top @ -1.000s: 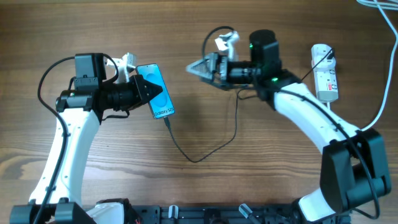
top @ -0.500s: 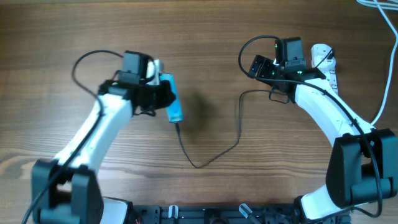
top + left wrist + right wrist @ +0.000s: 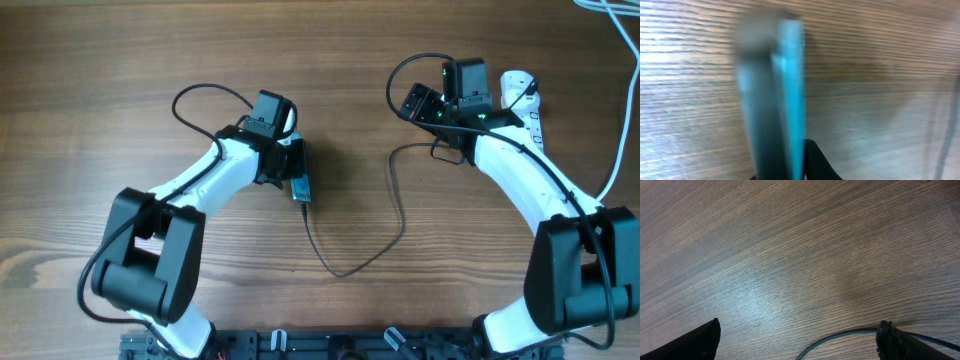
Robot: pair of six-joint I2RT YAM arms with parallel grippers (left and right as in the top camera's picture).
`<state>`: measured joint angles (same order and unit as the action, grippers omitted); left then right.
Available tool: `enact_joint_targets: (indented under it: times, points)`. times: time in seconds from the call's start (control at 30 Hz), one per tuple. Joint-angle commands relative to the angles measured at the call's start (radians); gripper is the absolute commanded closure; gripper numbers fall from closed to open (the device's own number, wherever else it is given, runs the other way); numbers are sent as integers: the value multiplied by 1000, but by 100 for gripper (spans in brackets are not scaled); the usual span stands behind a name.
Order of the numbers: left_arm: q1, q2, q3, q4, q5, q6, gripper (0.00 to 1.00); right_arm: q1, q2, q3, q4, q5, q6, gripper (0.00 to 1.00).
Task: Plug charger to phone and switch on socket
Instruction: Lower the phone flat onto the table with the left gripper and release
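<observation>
Left gripper: we see it closed on the phone, over the middle of the table.
Phone: it is turned on edge, so from overhead we see only a narrow cyan sliver. In the left wrist view it is a blurred teal strip with one dark finger beside its lower end.
Charger: its tip meets the phone's lower end. The black cable loops towards the near edge, then rises towards the right arm.
Right gripper: we see its fingers wide apart and holding nothing. In the right wrist view the cable curves past one fingertip.
Socket: it lies at the far right, partly hidden behind the right arm and well apart from the phone.
</observation>
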<state>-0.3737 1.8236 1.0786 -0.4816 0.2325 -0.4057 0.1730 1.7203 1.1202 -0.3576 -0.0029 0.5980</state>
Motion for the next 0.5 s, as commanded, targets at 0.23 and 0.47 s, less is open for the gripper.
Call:
enact_joint_targets:
  times: [0.23, 0.47]
  points:
    - [-6, 87, -2, 44, -48, 5, 77, 0, -2, 3, 6, 2, 12, 0]
    - [-6, 88, -2, 45, -48, 5, 64, 0, -2, 3, 6, 2, 11, 0]
